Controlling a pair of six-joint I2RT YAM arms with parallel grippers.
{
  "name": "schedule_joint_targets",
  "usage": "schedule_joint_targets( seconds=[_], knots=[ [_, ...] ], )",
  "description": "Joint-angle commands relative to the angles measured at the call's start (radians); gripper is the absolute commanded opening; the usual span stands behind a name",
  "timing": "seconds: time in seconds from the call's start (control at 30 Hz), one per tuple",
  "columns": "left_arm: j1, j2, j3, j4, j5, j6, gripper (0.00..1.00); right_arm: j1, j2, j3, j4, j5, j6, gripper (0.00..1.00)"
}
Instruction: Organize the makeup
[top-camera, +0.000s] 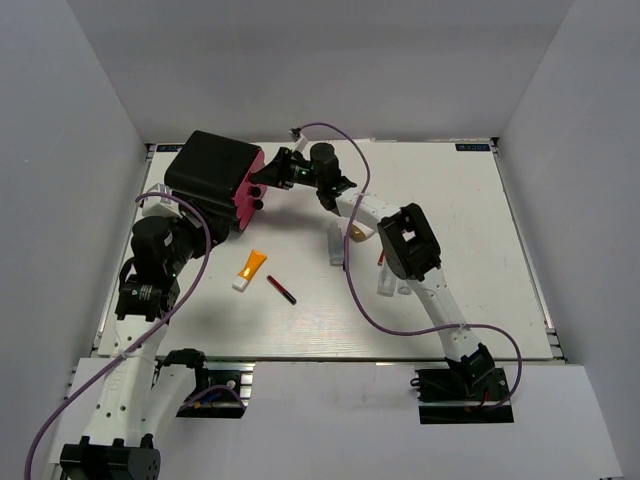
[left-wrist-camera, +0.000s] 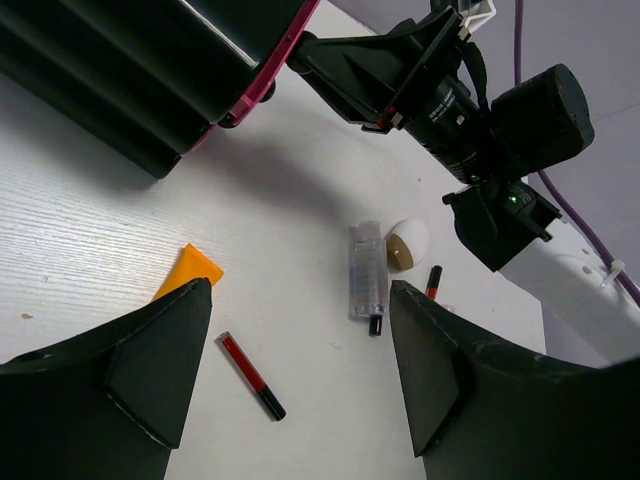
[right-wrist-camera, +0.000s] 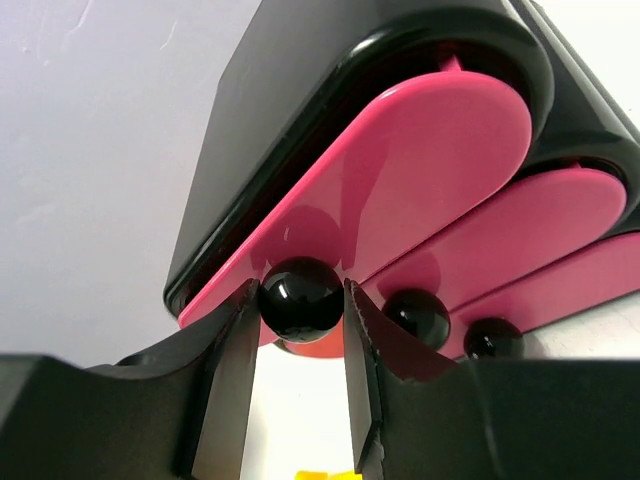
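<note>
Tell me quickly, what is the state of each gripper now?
Left gripper: open, holding nothing.
Right gripper: closed on a drawer knob.

Black box (top-camera: 205, 170) and right arm (top-camera: 410, 245) crowd the rear left; bare tabletop (top-camera: 480, 260) rings the orange tube (top-camera: 252, 266).

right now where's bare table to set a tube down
The right side of the table, past the right arm, is bare, as is the near strip below the red stick. Crowded: the middle, from the orange tube to the clear bottles. Right fingers grip a drawer knob.
</note>
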Motion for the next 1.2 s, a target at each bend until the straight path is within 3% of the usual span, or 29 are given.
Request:
schedule_joint_targets(
  seconds=[0.0,0.37,0.53,0.57,0.6,0.67,0.7,0.77,0.8,1.17],
  knots=[
    [-0.007,-0.028,0.003,0.036,-0.014,-0.018,0.81,-0.043,-0.064,-0.025,0.068,-0.056,-0.023,0.14],
    [-0.007,-0.006,-0.014,0.071,-0.019,-0.014,0.81,-0.150,-0.197,-0.290,0.181,-0.221,-0.058,0.10],
    [-0.007,0.025,-0.008,0.098,0.000,-0.009,0.81,-0.161,-0.216,-0.320,0.187,-0.229,-0.067,0.12],
    [-0.007,0.034,-0.006,0.100,0.004,-0.006,0.81,-0.167,-0.216,-0.318,0.184,-0.231,-0.072,0.14],
    [-0.007,0.042,-0.003,0.100,0.010,-0.003,0.81,-0.169,-0.211,-0.309,0.181,-0.241,-0.073,0.28],
    [-0.007,0.070,0.006,0.092,0.018,0.009,0.81,-0.170,-0.195,-0.291,0.181,-0.263,-0.073,0.43],
    [-0.007,0.079,0.021,0.080,0.033,0.014,0.81,-0.169,-0.190,-0.278,0.180,-0.278,-0.072,0.56],
    [-0.007,0.106,0.038,0.060,0.052,0.037,0.81,-0.169,-0.187,-0.275,0.181,-0.287,-0.070,0.63],
    [-0.007,0.137,0.049,0.034,0.061,0.044,0.81,-0.172,-0.187,-0.278,0.177,-0.296,-0.072,0.72],
    [-0.016,0.320,0.101,-0.078,0.121,0.141,0.81,-0.203,-0.228,-0.330,0.114,-0.343,-0.149,0.80]
  ],
)
